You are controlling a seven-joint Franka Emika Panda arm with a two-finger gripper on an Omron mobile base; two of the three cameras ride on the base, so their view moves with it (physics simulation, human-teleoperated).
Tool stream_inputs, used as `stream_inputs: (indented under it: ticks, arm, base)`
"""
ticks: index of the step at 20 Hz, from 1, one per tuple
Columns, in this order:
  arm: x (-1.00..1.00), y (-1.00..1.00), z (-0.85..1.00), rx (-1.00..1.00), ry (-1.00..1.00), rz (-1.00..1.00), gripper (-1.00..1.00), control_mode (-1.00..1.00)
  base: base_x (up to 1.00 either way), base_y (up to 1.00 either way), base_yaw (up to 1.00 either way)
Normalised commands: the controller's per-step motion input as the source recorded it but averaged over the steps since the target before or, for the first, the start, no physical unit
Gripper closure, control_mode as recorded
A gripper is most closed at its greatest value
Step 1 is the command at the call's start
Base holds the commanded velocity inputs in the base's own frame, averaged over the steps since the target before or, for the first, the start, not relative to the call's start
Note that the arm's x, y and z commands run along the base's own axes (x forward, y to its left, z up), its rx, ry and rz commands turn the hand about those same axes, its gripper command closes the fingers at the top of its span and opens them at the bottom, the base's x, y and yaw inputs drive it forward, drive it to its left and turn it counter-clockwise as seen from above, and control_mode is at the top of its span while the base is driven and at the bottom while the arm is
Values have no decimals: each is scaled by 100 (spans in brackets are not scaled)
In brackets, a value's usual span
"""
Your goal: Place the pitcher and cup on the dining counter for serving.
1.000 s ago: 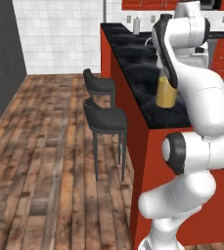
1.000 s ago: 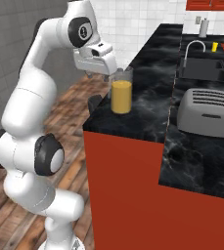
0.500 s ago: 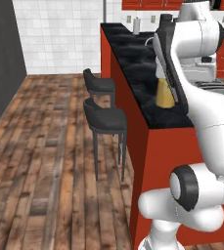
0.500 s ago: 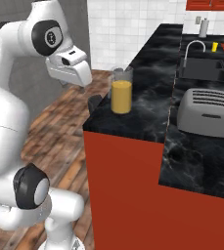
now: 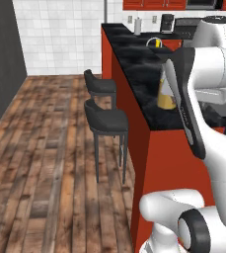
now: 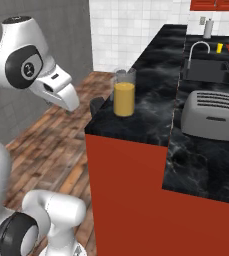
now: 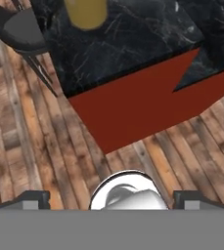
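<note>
The pitcher (image 6: 124,95), clear glass with orange liquid, stands upright near the end of the dining counter (image 6: 151,107). My arm half hides the pitcher (image 5: 166,98) in the left base view. In the hand view the pitcher (image 7: 86,10) shows at the top edge. My gripper (image 7: 112,199) is open with nothing between its tips. It hangs off the counter's end over the wood floor, left of the pitcher and apart from it. The small yellow cup (image 6: 219,47) stands far back by the sink; the cup (image 5: 157,43) is beside the faucet.
A grey toaster (image 6: 211,115) sits on the black counter right of the pitcher, with the sink (image 6: 206,70) behind it. Two dark bar stools (image 5: 107,121) stand along the counter's red front. Wood floor (image 5: 45,163) spreads to the left.
My hand has drawn back from the pitcher, moving left and down off the counter's end. The pitcher stays standing where it was.
</note>
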Motion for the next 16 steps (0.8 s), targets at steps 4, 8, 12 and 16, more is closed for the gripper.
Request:
stream_inputs:
  ticks: [4, 8, 12, 16]
  arm:
    - [-9, 0, -9, 0, -3, 1, -100, 100]
    - [0, 0, 0, 0, 0, 0, -100, 100]
    - [0, 0, 0, 0, 0, 0, -100, 100]
    - [0, 0, 0, 0, 0, 0, -100, 100]
  base:
    - [-38, 0, 7]
    - [-99, -21, 21]
    - [-92, -86, 17]
    - [-56, -100, 10]
